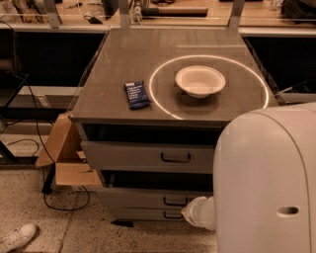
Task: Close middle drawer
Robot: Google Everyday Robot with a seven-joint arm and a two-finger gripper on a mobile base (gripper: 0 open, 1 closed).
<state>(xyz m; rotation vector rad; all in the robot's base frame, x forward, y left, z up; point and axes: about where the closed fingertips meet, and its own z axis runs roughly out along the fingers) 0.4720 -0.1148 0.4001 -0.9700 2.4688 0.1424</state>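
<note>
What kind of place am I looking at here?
Probably a lab or workshop: a grey drawer cabinet, cluttered workbenches behind, loose cables. The gripper pokes out from behind the white arm, low by the middle drawer.

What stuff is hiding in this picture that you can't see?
The gripper: only partly seen in the camera view; the rest is behind the robot's white arm, lower right.
The middle drawer: right end hidden by that arm.
The blue packet: print too small to read.
The shoe: cut off at the bottom-left corner.
</note>
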